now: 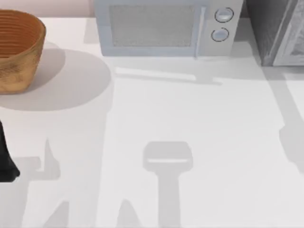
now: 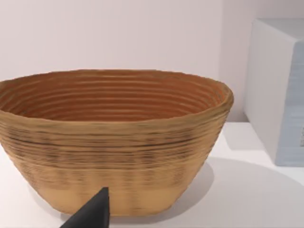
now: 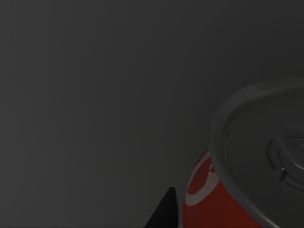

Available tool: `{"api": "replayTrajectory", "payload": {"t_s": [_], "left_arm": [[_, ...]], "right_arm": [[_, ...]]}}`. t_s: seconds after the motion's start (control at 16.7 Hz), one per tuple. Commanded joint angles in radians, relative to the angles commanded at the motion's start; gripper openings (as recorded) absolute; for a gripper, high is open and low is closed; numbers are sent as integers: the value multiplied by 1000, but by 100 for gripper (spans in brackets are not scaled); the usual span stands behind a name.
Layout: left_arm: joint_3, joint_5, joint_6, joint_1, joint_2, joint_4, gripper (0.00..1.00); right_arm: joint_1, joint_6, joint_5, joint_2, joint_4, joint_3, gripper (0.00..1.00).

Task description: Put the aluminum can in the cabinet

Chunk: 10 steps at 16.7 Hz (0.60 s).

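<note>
**Status: Can Inside a Dark Enclosure, Release Unconfirmed**

The aluminum can [image 3: 237,190] appears at the lower right of the right wrist view, surrounded by dark grey, so it is judged to be inside the cabinet [image 1: 266,33], which stands at the upper right of the top view. Whether the right gripper's fingers grip it cannot be determined. Remaining: release and withdrawal. The left arm [image 1: 5,159] is parked at the left edge, near the basket [image 1: 19,47].
</note>
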Motion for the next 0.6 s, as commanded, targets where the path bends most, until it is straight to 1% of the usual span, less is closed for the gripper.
{"api": "replayTrajectory", "payload": {"t_s": [0.18,0.6], "left_arm": [[0,0,0,0,0,0,100],[0,0,0,0,0,0,100]], "right_arm": [[0,0,0,0,0,0,0],[0,0,0,0,0,0,53]]}}
